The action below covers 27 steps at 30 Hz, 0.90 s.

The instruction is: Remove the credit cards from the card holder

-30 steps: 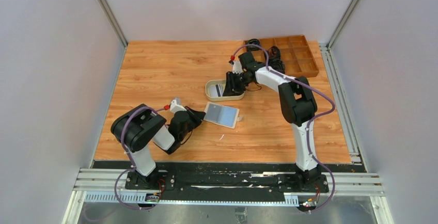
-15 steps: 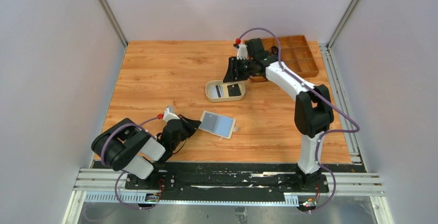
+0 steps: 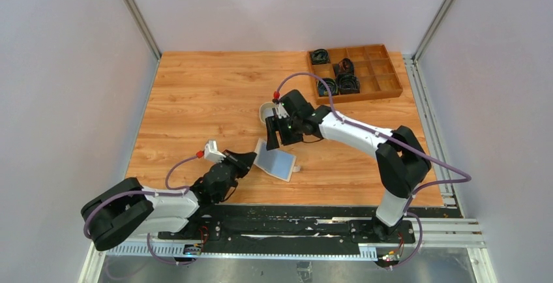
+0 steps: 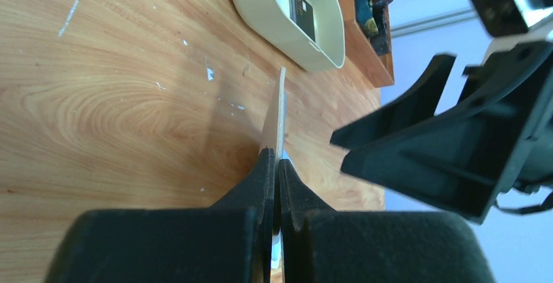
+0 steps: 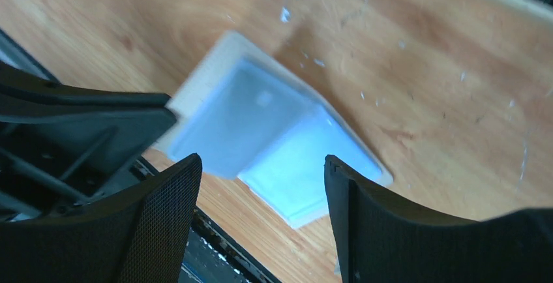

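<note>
Left claw (image 3: 246,161): pressed together on the near-left edge of the card holder (image 3: 277,162); thin edge nipped between both fingertips in the left wrist view.
Reason for grip (judged): holder anchored and kept spread, lining presented to the other arm.
Card holder: on the bench (image 3: 209,94), front centre, opened out, pale blue lining upward; gripped side apparently raised a little.
Pockets: blurred in the right wrist view; cannot tell whether any card is left inside.
Right claw (image 3: 272,136): spread wide, empty, poised directly over the holder, touching nothing.
Reason for position (judged): lined up for a pick from the lining.
Oval tray (image 4: 287,42): just beyond the holder, largely hidden under the right arm from above; credit cards (image 4: 301,14) lying inside, one black, one light.
Wooden box (image 3: 365,94): far right corner, dark cables in several compartments; not involved.
</note>
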Available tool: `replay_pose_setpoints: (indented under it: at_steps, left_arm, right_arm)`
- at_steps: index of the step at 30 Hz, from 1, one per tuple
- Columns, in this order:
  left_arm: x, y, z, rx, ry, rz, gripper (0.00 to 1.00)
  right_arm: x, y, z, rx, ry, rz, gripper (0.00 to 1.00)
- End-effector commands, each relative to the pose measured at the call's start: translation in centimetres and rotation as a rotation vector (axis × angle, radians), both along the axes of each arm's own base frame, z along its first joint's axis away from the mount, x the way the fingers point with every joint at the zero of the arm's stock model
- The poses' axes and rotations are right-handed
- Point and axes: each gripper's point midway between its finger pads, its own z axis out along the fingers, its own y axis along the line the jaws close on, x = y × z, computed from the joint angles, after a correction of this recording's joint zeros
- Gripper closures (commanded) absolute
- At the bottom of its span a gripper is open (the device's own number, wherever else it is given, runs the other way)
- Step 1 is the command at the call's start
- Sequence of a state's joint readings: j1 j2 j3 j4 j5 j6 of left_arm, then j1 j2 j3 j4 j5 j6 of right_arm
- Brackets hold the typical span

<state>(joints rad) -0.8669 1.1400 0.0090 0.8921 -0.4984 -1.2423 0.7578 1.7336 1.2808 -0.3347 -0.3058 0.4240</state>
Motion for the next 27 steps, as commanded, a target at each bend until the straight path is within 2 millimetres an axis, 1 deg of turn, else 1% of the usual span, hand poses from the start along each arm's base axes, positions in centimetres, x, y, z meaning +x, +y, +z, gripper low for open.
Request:
replay_pose_setpoints:
  at_steps: [1,3,4,5,7,9,12,13,14,21,24,27]
  left_arm:
    - [0.1,2.7,-1.5,0.058,0.013,0.133,1.0]
    - [0.0,2.8,-2.3,0.073,0.044,0.141,1.0]
    - [0.0,2.8,-2.5,0.079,0.056,0.145,1.0]
    - [-0.1,2.9,-2.9,0.091,0.068,0.147,1.0]
    - [-0.2,3.1,-3.4,0.103,0.082,0.154,1.0]
    - [-0.3,3.2,-3.7,0.11,0.09,0.157,1.0]
    - [-0.5,3.2,-4.4,0.126,0.109,0.154,1.0]
    - [0.0,2.6,-3.6,0.106,0.098,0.153,1.0]
    - [0.1,2.4,-3.5,0.103,0.097,0.152,1.0]
    - [0.1,2.8,-3.6,0.117,0.097,0.167,1.0]
    - [0.1,2.8,-3.7,0.115,0.101,0.167,1.0]
    - [0.1,2.8,-3.7,0.115,0.101,0.167,1.0]
  right_arm:
    - [-1.0,-2.0,-2.2,-0.132,0.024,-0.113,0.27]
    - [-1.6,-3.5,-2.7,-0.197,0.009,-0.14,0.27]
    - [-1.7,-4.7,-3.1,-0.245,-0.009,-0.165,0.27]
    - [-2.0,-5.4,-3.2,-0.275,-0.009,-0.173,0.27]
    - [-2.0,-7.6,-3.6,-0.365,-0.046,-0.215,0.27]
    - [-2.5,-8.4,-4.2,-0.393,-0.043,-0.22,0.27]
    - [-3.4,-8.6,-5.3,-0.403,-0.002,-0.21,0.27]
    - [-3.6,-8.5,-5.6,-0.401,0.013,-0.207,0.27]
    - [-3.9,-8.4,-5.7,-0.399,0.025,-0.205,0.27]
    - [-5.6,-8.2,-5.7,-0.378,0.053,-0.191,0.27]
    - [-5.8,-8.4,-6.1,-0.389,0.058,-0.19,0.32]
    - [-5.8,-8.6,-6.2,-0.394,0.061,-0.197,0.39]
